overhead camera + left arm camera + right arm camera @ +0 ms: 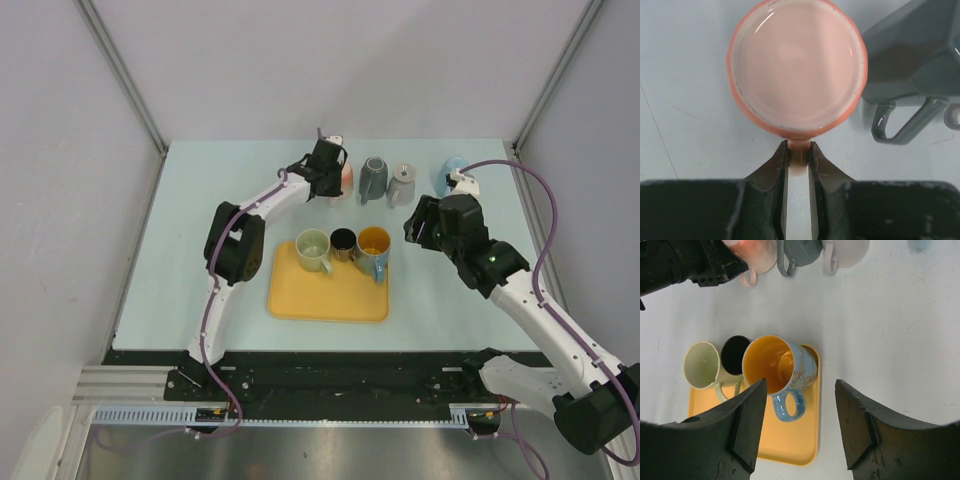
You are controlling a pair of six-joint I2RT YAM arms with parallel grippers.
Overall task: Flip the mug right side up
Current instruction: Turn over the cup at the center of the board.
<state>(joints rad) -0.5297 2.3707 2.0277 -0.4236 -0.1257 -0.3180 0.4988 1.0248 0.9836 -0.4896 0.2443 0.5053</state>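
The pink mug [345, 180] stands upside down at the back of the table, first in a row of mugs. Its flat base [797, 65] faces the left wrist camera. My left gripper [799, 148] is shut on the mug's handle [799, 159], which sits pinched between the two fingers. The top view shows the left gripper [328, 166] reaching the mug from its left side. My right gripper [424, 224] hangs open above the table just right of the tray, with nothing between its fingers [752, 415].
A grey mug [373, 178] stands upside down close beside the pink one, then a pale mug [402, 184] and a blue one [452, 170]. A yellow tray [325, 300] holds a green mug [313, 248], a black mug [343, 241] and an orange-lined blue mug [373, 247], all upright.
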